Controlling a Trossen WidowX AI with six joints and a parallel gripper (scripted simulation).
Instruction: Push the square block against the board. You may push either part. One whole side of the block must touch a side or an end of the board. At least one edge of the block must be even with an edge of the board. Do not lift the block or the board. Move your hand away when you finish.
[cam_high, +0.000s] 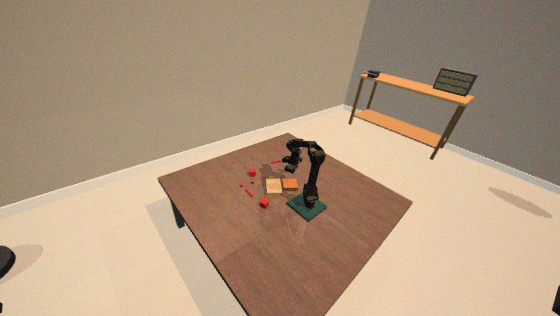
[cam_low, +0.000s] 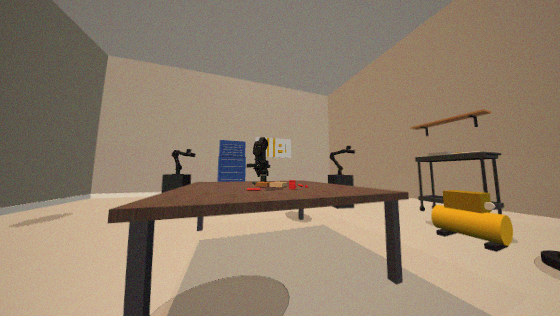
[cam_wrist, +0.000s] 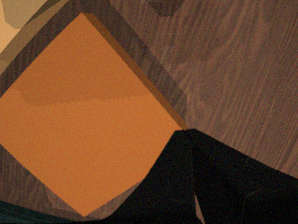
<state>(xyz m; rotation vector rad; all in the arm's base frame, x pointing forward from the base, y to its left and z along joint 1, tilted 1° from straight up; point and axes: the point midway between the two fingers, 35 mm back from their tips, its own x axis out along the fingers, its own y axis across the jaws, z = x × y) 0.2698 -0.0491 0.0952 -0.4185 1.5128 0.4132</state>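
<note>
The orange square block (cam_high: 290, 184) (cam_low: 262, 184) (cam_wrist: 85, 115) lies flat on the table. The pale tan board (cam_high: 273, 186) (cam_low: 278, 185) lies beside it, on its left in the top view. A narrow dark strip of table shows between them in the wrist view, so they are apart. Their facing sides look roughly parallel; edge alignment cannot be told exactly. My gripper (cam_high: 290, 169) (cam_wrist: 184, 140) is shut and empty, raised above the table. In the wrist view its fingertips overlap the block's right corner and hide part of that edge.
Red cubes (cam_high: 252, 172) (cam_high: 264, 203) and small red pieces, including a stick (cam_high: 249, 192), lie beyond the board's left side. Another red stick (cam_high: 276, 161) lies behind. The arm stands on a dark green base plate (cam_high: 296, 204) close to the block, on the brown table (cam_high: 350, 200).
</note>
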